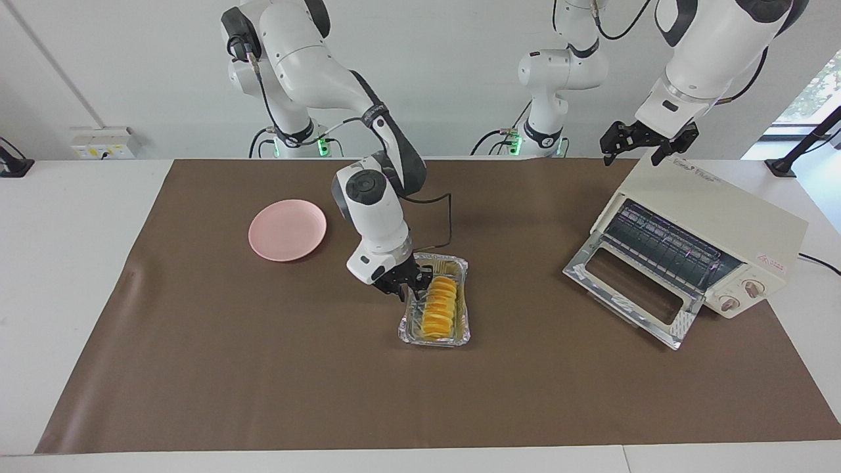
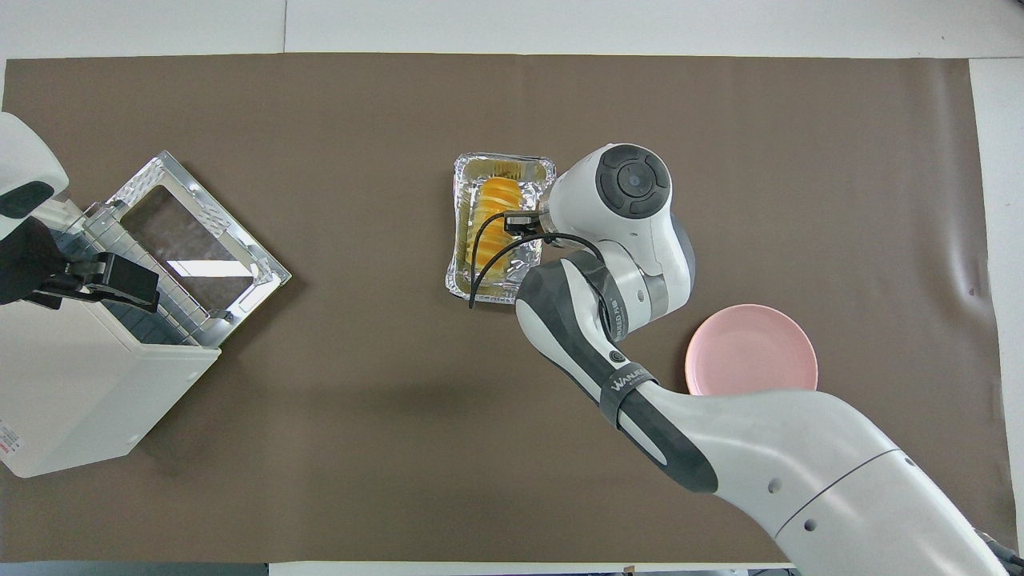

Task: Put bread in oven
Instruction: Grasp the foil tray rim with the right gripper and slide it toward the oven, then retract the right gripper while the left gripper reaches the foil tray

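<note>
The small golden-yellow loaf of bread (image 1: 438, 305) with its crosswise ridges lies lengthwise in a crinkled silver foil tray (image 1: 462, 328) near the middle of the brown table mat (image 1: 263, 368). It looks glossy, the segments stacked like slices (the orange edges catch the light), and it fills most of the tray's length.

The right gripper (image 1: 402, 289) is down at the tray's rim on the side toward the right arm's end of the table, about midway along the tray's long side. Its dark fingers sit right against the foil edge, just beside the loaf; I cannot tell from here how far apart they are or whether they pinch the foil. In the overhead view the arm's white wrist covers the fingers altogether.

The left gripper (image 1: 647, 142) hangs in the air over the top edge of the boxy cream-white toaster oven (image 1: 723, 217), fingers spread wide and holding nothing.

The oven stands at the left arm's end of the table, turned at a slant, its glass drop-down door (image 1: 631, 289) lying open and flat on the mat with the wire rack showing inside. Between the tray and the lowered door lies a bare stretch of mat. A round pink plate (image 1: 287, 230) sits toward the right arm's end, nearer the robots than the tray and well apart from it. The mat's edge farthest from the robots is well away from the tray.
</note>
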